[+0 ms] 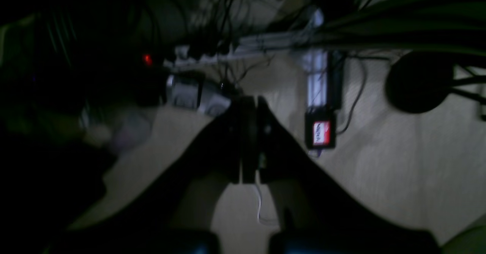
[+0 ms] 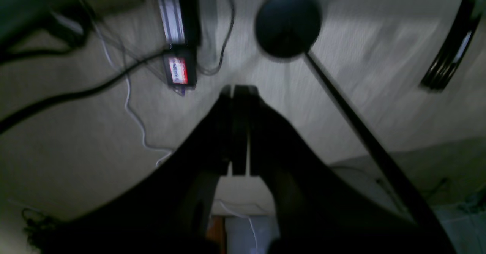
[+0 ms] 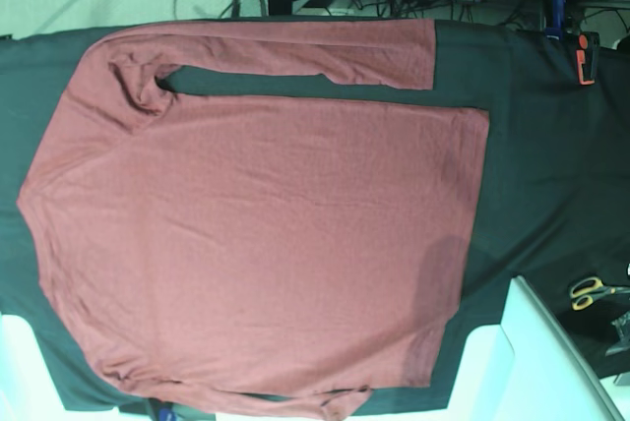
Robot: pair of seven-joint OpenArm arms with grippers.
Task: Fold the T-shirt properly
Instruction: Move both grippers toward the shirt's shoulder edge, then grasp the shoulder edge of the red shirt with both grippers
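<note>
Plain brick-red long-sleeved knit T-shirt (image 3: 256, 234) lies flat, unfolded, on black table cloth (image 3: 532, 146). Left gripper (image 1: 248, 140) and right gripper (image 2: 239, 128): fingers pressed together, holding nothing, off table. You should bring both down, pinch far sleeve (image 3: 295, 57) first, fold inward

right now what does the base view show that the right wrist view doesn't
Only the base view shows the red shirt spread flat on the black table cloth, one sleeve lying along the far edge, and scissors nearby. Only the right wrist view shows the right gripper, its jaws shut on nothing, over a pale floor with a dark round base. Both show cables on the floor.
</note>
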